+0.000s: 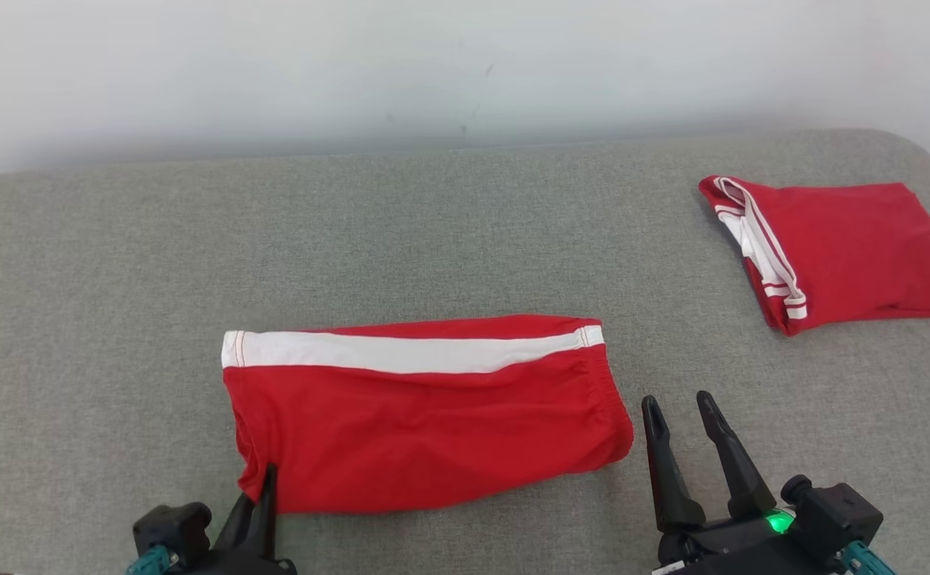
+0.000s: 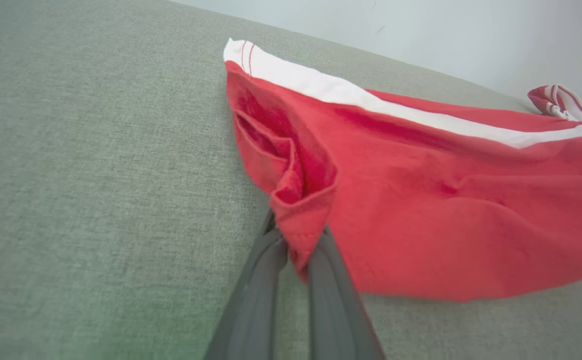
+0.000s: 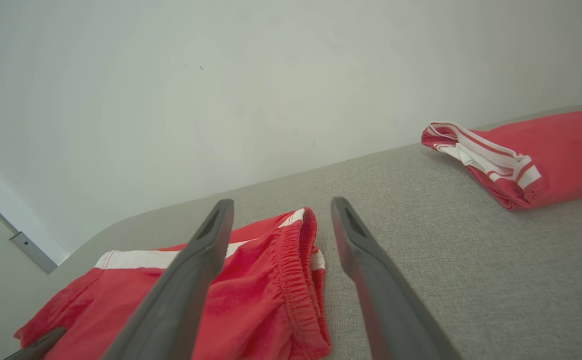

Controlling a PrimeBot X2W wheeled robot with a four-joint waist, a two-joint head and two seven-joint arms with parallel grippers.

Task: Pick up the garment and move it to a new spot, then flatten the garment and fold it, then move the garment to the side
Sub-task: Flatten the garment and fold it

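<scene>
A red garment (image 1: 425,415) with a white side stripe lies folded lengthwise on the grey padded surface (image 1: 113,279), its elastic waistband at the right end. My left gripper (image 1: 267,479) is shut on the garment's near-left corner, and the left wrist view has the red hem (image 2: 300,225) pinched between the two fingers (image 2: 298,250) and slightly bunched. My right gripper (image 1: 680,407) stands open just right of the waistband (image 3: 295,280), above the surface, with nothing between its fingers (image 3: 281,210).
A second red garment (image 1: 840,251) with white trim lies folded at the far right of the surface, near its rounded edge, and it also appears in the right wrist view (image 3: 545,155). A pale wall (image 1: 465,64) runs behind the surface.
</scene>
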